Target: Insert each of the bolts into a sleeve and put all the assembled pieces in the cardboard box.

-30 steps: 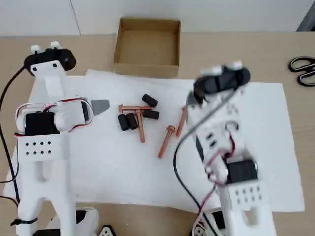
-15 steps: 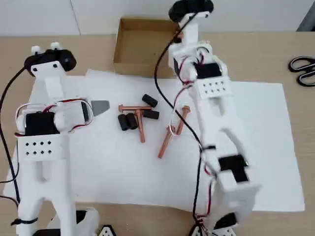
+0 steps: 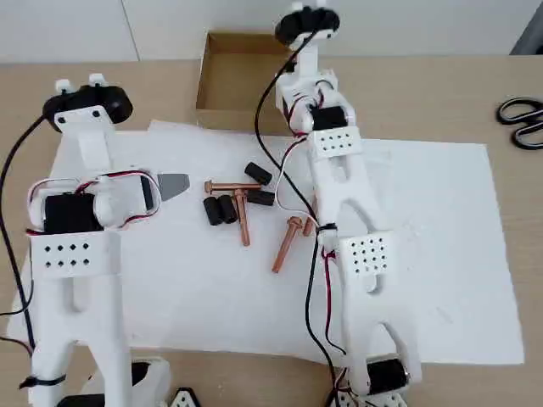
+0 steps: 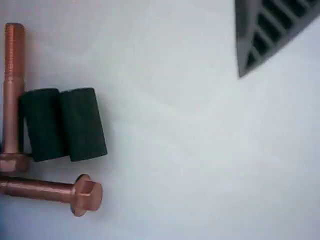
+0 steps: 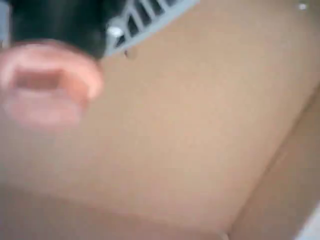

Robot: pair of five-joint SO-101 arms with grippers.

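Assembly of copper bolt in black cylindrical sleeve (image 5: 50, 70), clamped between the jaws of the right gripper (image 5: 92, 30), hanging directly above the floor of the brown cardboard box (image 5: 200, 130); a release should land it inside.

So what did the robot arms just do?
The right arm swung up from over the white mat and stretched out to the cardboard box. Its fingers hold a bolt in its sleeve above the box floor. The left arm, the loose bolts and sleeves stayed put.
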